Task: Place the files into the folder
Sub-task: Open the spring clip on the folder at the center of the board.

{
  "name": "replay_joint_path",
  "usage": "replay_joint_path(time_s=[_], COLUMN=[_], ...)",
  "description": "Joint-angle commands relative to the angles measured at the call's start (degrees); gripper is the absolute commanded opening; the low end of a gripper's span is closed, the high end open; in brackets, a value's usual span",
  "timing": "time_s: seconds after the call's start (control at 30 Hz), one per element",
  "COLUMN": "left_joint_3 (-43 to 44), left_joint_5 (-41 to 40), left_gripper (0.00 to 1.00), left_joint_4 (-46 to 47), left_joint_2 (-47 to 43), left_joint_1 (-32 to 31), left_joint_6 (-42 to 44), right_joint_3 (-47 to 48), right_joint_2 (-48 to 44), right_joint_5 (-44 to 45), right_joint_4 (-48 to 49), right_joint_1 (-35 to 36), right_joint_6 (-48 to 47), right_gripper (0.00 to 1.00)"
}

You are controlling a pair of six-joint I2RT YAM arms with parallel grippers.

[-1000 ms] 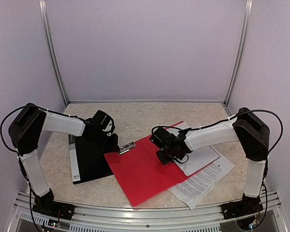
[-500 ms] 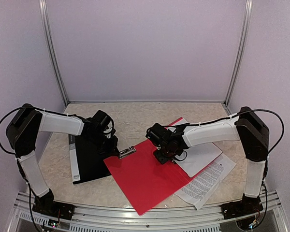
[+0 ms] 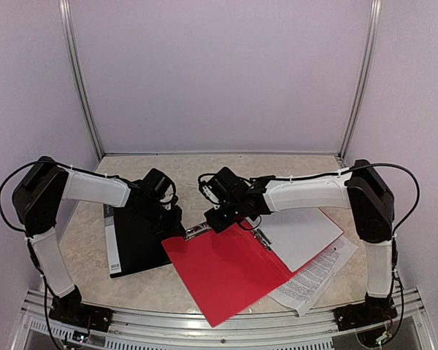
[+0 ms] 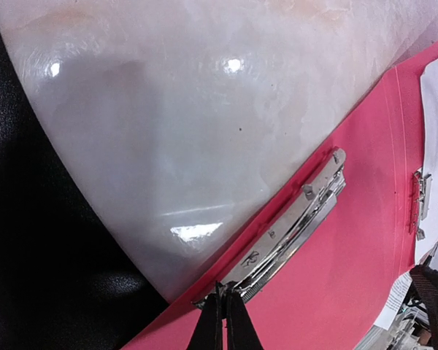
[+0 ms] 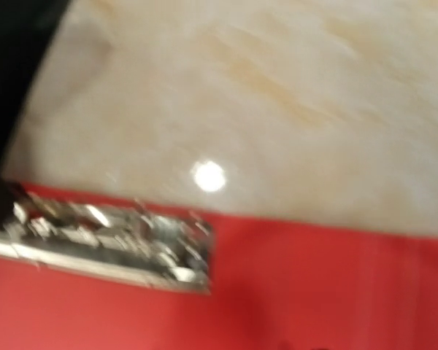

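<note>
At the middle of the table (image 3: pixel 204 171), seen from overhead, the red folder (image 3: pixel 226 266) lies open and flat, and by the look of it the filing is at an early stage: no sheet sits squarely on the bare red panel and none is under the metal clip (image 3: pixel 197 232) at the folder's 11 o'clock corner. The files rest at the folder's 3 to 4 o'clock side. One nearly blank white sheet (image 3: pixel 303 237) lies flat against the folder's right edge beside a smaller spine clip (image 3: pixel 261 238), and whether any red cover lies beneath it cannot be told. A second sheet (image 3: pixel 314 281), printed with dense black text, pokes out from under it toward 4 o'clock. Both look flat and uncreased, slightly fanned rather than stacked square. The left gripper (image 3: pixel 177 219) is clenched, its tips meeting at the near end of the clip on the folder's edge; whether they pinch the cover is unclear. The right gripper (image 3: pixel 217 217) hovers at the clip's 1 o'clock side, holding no paper, and how its jaws stand cannot be told, as its wrist view is blurred. A black binder (image 3: pixel 135 244) lies at 9 o'clock. Gathering and inserting the sheets appears to remain.
</note>
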Motion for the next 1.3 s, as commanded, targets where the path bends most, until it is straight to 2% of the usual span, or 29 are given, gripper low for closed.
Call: replay_joint_path(time_s=[0.0,0.3,0.43,0.83,1.27], left_joint_3=[-1.01,-1.21,-1.19,-1.46,-1.46], left_joint_5=[0.29,0.16,0.16,0.16,-1.42], left_gripper=[0.00,0.00,0.00,0.00,0.00], left_joint_4=[0.16,0.12,-0.02,-0.15,-1.45], left_joint_2=[0.04,-0.09,0.02,-0.09,-0.92], left_joint_1=[-0.67,-0.68,-0.59,-0.41,0.27], left_joint_6=[-0.07,0.57,1.00,1.48,3.09], right_joint_3=[2.74,4.45,4.07,0.27,-7.58], right_joint_2=[4.93,9.97,11.08,13.73,14.60], right_joint_5=[-5.52,-9.34,-9.77,-9.59,-8.86], right_joint_4=[5.36,9.65,10.61,12.23,13.37], right_joint_1=[-0.52,-1.15,-1.19,-1.16,-1.44], right_joint_6=[2.09,4.46,5.19,6.29,8.44], right_gripper=[0.51,0.51,0.47,0.26,0.09])
